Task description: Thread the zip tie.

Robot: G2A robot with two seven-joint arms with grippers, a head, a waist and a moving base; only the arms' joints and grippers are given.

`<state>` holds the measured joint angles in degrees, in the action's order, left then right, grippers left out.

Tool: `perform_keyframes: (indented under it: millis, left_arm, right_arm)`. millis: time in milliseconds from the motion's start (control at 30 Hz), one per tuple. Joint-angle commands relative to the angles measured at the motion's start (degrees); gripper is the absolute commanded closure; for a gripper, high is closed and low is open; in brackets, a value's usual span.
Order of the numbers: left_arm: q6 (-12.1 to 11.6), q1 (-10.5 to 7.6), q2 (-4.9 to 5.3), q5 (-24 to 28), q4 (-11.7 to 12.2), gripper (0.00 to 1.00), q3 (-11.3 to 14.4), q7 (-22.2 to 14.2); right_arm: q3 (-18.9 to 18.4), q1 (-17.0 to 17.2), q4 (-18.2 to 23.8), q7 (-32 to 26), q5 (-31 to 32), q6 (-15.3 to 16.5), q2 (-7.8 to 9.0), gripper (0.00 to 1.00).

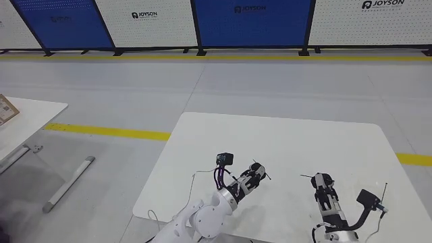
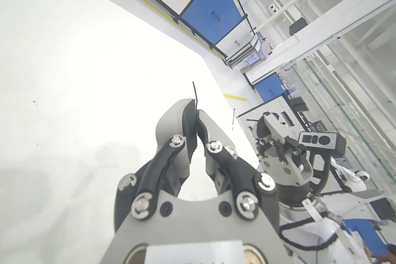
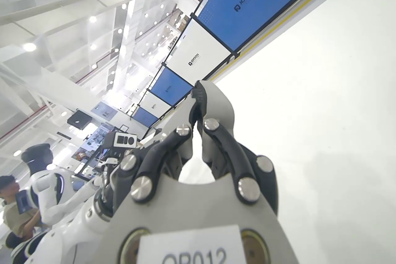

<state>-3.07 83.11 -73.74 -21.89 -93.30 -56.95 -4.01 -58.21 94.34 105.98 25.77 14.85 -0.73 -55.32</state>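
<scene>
Low in the top view, over the white table [image 1: 290, 135]: two grippers, well apart.
Left gripper [image 2: 196, 112] pinched tight on the black zip tie [image 2: 195, 92], whose end pokes out beyond the jaws. Right gripper [image 3: 198, 88] closed, contents unclear.

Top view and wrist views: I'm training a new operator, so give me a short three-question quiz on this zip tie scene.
1. True or false: the left gripper is shut on the black zip tie.
2. The right gripper has its fingers: A) wide open, B) pressed together, C) around a cup.
3. Fill in: both grippers are above the white ____.
Key: 1 true; 2 B; 3 table.
</scene>
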Motion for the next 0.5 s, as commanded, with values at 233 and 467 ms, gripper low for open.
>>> perform_keyframes:
  millis: [233, 467]
  left_arm:
    - [0.0, 0.00, 0.00, 0.0, 0.0, 1.00, 0.0, 0.0]
    - [0.0, 0.00, 0.00, 0.0, 0.0, 1.00, 0.0, 0.0]
  right_arm:
    - [1.5, 4.0, -1.7, 3.4, 3.8, 3.2, -1.11, 1.00]
    - [5.6, 4.5, -3.4, 8.3, 9.0, 3.1, -2.91, 1.00]
